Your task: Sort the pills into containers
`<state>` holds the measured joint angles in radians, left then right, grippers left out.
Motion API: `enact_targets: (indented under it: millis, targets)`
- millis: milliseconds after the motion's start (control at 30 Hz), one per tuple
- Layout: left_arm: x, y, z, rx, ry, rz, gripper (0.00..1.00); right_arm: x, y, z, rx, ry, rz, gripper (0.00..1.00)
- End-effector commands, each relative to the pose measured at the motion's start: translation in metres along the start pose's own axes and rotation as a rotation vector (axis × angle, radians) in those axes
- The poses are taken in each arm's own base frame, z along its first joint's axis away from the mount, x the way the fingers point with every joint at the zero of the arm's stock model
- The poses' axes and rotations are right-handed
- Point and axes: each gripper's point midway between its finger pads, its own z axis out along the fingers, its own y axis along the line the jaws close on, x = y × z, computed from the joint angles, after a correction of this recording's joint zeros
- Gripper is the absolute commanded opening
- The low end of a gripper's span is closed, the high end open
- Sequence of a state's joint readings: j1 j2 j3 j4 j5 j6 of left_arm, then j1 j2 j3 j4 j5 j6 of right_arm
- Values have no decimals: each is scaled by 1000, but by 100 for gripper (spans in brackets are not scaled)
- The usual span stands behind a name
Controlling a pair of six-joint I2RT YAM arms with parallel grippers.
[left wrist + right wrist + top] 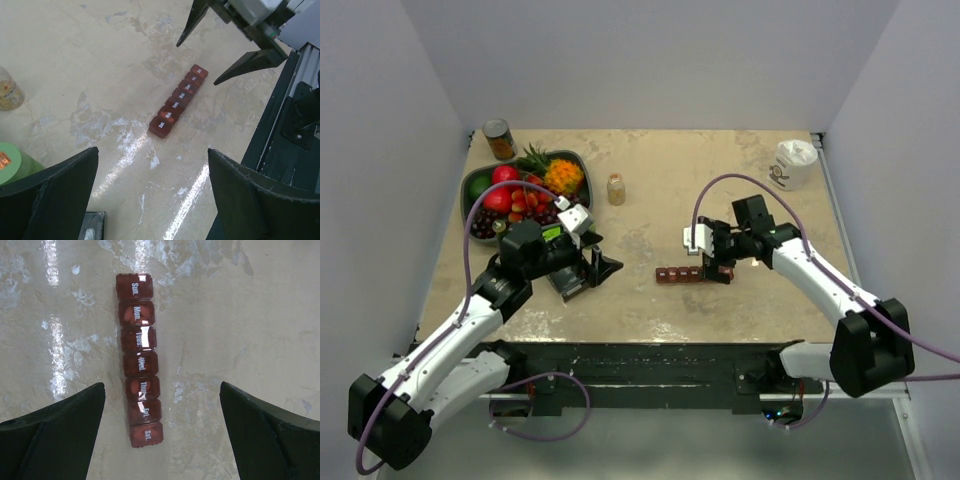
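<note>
The dark red organizer (680, 275) lies flat on the table with all seven day-labelled lids shut (140, 360). Paler shapes show through the Mon. and Thurs. lids; I cannot tell if they are pills. No loose pills are in view. My right gripper (720, 266) hovers open over the strip's right end, with the Sat. compartment between its fingers, nearer the left one (162, 432). My left gripper (602, 267) is open and empty, left of the strip (179, 100) and pointing at it (152, 195). The right gripper (196, 64) shows beyond the strip.
A small amber bottle (616, 189) stands behind the middle. A grey fruit bowl (480, 180) and a can (499, 139) are at the back left. A white cup (793, 163) stands at the back right. A green round object (12, 160) sits beside my left finger.
</note>
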<state>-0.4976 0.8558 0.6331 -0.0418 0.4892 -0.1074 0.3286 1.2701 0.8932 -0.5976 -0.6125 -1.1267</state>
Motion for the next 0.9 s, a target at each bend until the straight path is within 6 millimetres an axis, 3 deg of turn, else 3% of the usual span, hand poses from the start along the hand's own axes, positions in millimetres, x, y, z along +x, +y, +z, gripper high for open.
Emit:
enact_targets:
  millis: [0, 133, 267, 567, 667, 867]
  targets:
    - [-8, -6, 4, 55, -47, 62, 93, 9, -6, 17, 16, 48, -64, 98]
    - [-3, -5, 3, 54, -43, 63, 93, 13, 1, 40, -32, 69, -88, 95]
    - [-6, -4, 3, 45, -55, 79, 93, 29, 9, 62, -101, 128, -80, 89]
    - [-4, -4, 1, 45, -73, 105, 92, 46, 26, 83, -183, 201, -98, 68]
    - [-2, -7, 1, 67, -85, 111, 92, 50, 31, 85, -205, 211, -79, 57]
    - [6, -22, 0, 156, -137, 167, 88, 57, 36, 85, -222, 235, -76, 24]
